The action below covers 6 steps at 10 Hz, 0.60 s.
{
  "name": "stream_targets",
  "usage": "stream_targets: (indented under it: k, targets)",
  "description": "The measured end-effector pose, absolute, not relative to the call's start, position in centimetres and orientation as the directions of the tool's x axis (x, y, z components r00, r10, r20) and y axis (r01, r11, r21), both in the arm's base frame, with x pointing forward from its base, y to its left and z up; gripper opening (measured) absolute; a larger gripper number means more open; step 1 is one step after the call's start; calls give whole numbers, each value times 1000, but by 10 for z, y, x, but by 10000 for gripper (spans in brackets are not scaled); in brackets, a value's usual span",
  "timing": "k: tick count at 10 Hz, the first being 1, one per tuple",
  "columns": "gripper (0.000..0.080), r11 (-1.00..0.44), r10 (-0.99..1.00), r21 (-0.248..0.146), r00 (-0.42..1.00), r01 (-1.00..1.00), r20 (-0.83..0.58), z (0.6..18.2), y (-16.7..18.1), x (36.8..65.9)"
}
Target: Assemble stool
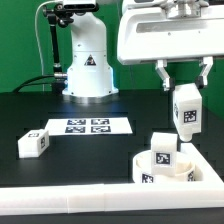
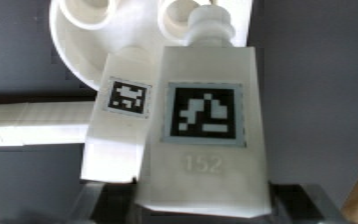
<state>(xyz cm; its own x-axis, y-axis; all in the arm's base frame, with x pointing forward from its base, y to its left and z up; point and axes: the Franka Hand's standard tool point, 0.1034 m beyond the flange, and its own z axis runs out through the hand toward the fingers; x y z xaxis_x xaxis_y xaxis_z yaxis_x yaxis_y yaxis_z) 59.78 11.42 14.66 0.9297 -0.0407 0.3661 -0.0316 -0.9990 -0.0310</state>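
1 leg (image 1: 186, 110) hangs pinched in the hand (image 1: 184, 86) above the seat (image 1: 195, 170).

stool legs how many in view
3: loose leg on the table, exterior view's left; held leg in the jaws; upright leg on the seat. Others may be hidden.

The marker board (image 1: 88, 126) lies flat on the black table (image 1: 60, 160), its four tags facing up, lower than the gripper (image 1: 184, 88) and well apart from it toward the exterior view's left. The long white border wall (image 1: 70, 200) runs along the table's near edge, below the gripper and closer to the camera. Behind the gripper stands a green backdrop (image 1: 20, 40), with a black cable (image 1: 47, 45) far off toward the exterior view's left.
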Motion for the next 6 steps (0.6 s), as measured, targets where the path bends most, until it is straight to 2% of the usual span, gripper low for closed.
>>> stream_targets:
  k: [2,5,6]
  targets:
    - [334,-999,42,10,928,41,370,141,104,600]
    - [334,-999,46,-1,901,51,432,143,109,604]
    - [334,-998,50,-13,843,67,535,145,113,607]
